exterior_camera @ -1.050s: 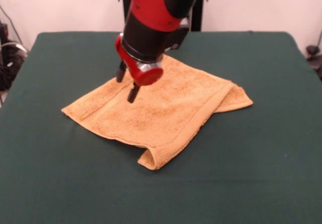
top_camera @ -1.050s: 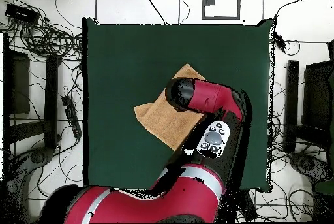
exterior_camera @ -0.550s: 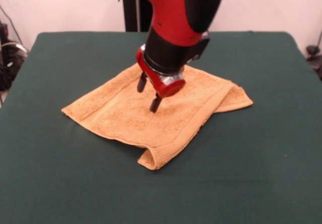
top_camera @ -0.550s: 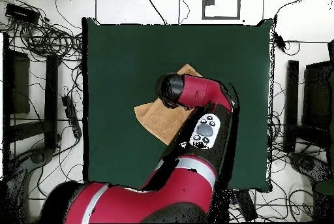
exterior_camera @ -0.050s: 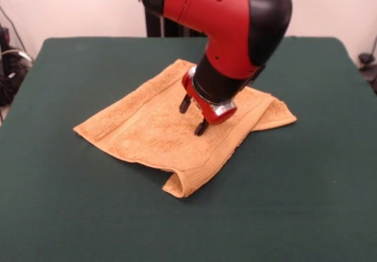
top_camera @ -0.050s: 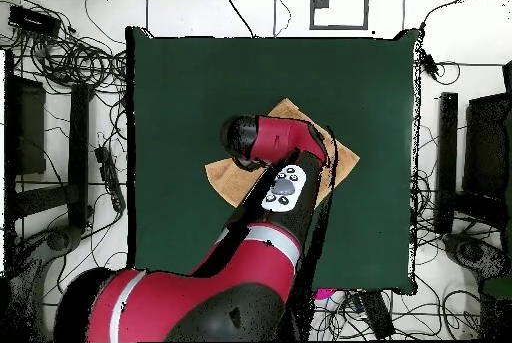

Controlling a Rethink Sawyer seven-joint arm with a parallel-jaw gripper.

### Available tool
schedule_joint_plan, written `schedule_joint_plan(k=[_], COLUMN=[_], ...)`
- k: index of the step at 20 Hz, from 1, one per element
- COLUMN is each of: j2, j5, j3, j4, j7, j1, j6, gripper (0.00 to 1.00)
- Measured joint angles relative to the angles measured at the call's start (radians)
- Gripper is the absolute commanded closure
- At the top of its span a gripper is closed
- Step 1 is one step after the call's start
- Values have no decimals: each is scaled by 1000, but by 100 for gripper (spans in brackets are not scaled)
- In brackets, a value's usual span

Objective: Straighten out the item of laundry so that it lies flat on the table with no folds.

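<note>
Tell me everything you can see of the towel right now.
The towel is orange-tan terry cloth with a hemmed border, lying on the green table near its middle. It is not flat: one side is folded over itself, with a lower layer poking out at the right corner and a tucked-under fold at the near corner. The open gripper hangs just over it, right of centre.

even soft indoor light, faint shadows beneath towel [exterior_camera @ -0.050s: 177, 126], no glare

Red/black arm bent down, pincer [exterior_camera @ -0.050s: 193, 115] pointing down, fingers spread apart.
</note>
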Motion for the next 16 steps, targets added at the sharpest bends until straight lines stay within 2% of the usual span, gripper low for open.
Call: schedule_joint_plan(k=[16], j2=[75], j5=[36], j3=[-111], j4=[-60], j7=[4], j1=[71], j6=[41], gripper=[0])
